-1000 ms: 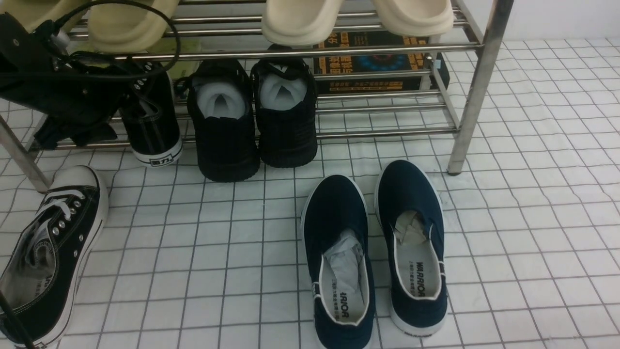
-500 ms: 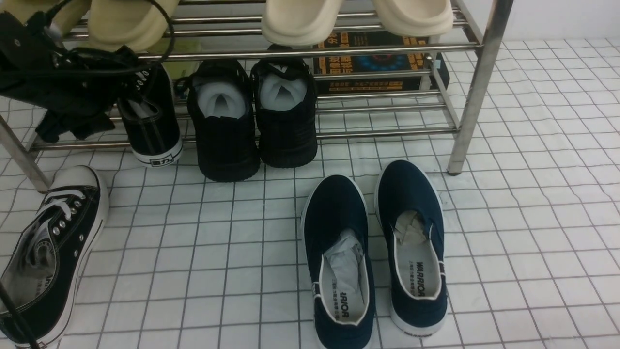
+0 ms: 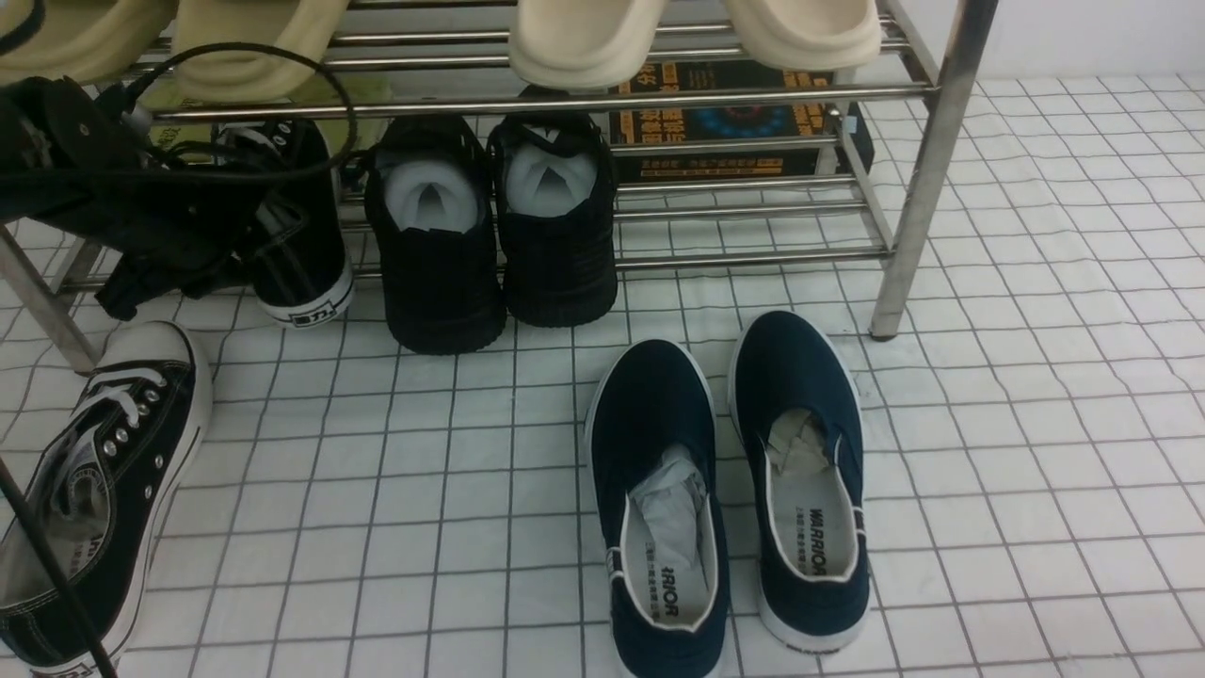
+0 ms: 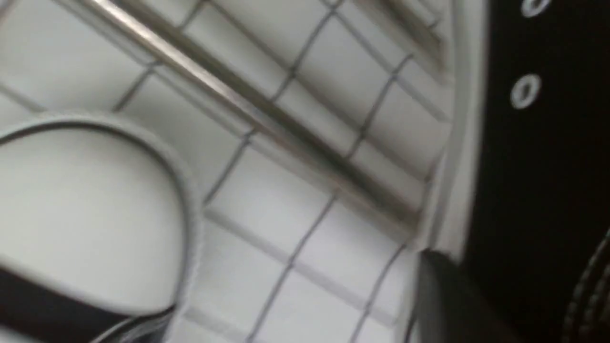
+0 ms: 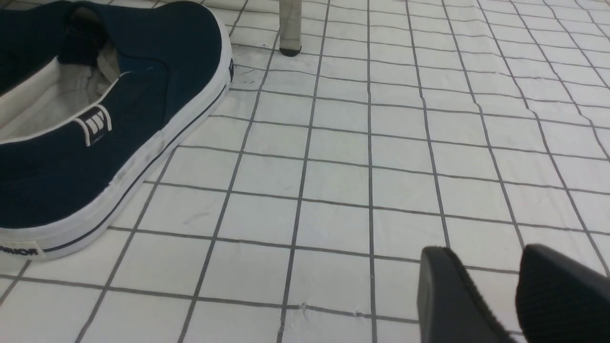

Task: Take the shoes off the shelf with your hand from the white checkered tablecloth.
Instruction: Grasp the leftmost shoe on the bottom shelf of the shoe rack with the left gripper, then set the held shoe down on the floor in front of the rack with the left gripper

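- Sneakers lie apart: the shelved sneaker (image 3: 306, 250) sits at the left end of the bottom tier of the shelf (image 3: 753, 94), with its heel and white sole rim jutting past the front bar toward the camera
- The loose sneaker (image 3: 104, 480) lies on the white checkered surface (image 3: 1036, 424) at lower left, with its toe cap pointing at the shelf and near the slanted left leg (image 3: 42, 311)
- Edges: the upper tier's front bar runs close above the shelved sneaker's opening, and the black knit shoes (image 3: 490, 235) stand just beside it on the right with only a thin gap
- Open room: bare cloth stretches in front of the shelved sneaker, between the loose sneaker and the navy slip-ons (image 3: 725, 452), and a wider bare stretch lies right of the slip-ons, past the right leg (image 3: 927, 179)
- The left gripper (image 3: 226, 254) reaches in low under the upper bar, pressed against the shelved sneaker's left side, with black cables (image 3: 282, 56) looping over it
- The left wrist view is blurred: one of the fingers (image 4: 443, 300) lies against the sneaker's white sole edge, but I cannot tell whether the pair is clamped on the shoe
- The right gripper (image 5: 481, 250) hovers low over bare cloth, well right of the slip-ons, its fingers slightly apart and holding nothing
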Controlling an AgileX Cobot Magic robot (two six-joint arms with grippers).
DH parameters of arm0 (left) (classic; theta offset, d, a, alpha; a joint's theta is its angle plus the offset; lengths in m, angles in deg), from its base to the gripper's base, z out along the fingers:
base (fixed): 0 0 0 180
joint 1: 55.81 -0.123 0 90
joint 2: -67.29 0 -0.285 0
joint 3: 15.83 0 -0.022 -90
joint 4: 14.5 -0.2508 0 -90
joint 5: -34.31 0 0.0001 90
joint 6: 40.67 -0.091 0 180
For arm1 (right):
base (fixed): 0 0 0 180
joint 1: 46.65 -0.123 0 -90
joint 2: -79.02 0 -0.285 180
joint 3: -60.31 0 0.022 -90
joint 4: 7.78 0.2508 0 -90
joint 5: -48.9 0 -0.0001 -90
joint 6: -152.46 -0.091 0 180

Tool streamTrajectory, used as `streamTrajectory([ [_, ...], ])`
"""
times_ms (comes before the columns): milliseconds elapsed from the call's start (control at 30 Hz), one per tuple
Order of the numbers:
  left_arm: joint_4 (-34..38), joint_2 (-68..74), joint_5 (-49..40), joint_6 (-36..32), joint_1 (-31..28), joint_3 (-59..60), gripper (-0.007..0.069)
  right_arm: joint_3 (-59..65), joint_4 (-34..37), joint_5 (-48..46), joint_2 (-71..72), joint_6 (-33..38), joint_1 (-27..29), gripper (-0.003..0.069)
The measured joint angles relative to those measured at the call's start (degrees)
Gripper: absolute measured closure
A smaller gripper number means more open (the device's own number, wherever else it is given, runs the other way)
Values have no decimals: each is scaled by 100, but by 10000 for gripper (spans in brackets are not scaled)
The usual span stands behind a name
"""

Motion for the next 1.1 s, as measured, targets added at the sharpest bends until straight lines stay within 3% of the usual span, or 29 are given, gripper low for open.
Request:
streamTrajectory([
  [100,-272,-183,-575,-106,-22,0,593,0,0,0,0,0,0,420],
  [467,-1547,-2037,-3609,-181,38,212,598,0,0,0,0,0,0,420],
  [667,-1799,-2413,-3694,-181,279,1094,598,0,0,0,0,0,0,420],
  [767,-1905,-2366,-3232,-170,549,1625,598,0,0,0,0,0,0,420],
  [1100,-2118,-1893,-2700,-25,608,1809,594,0,0,0,0,0,0,420],
])
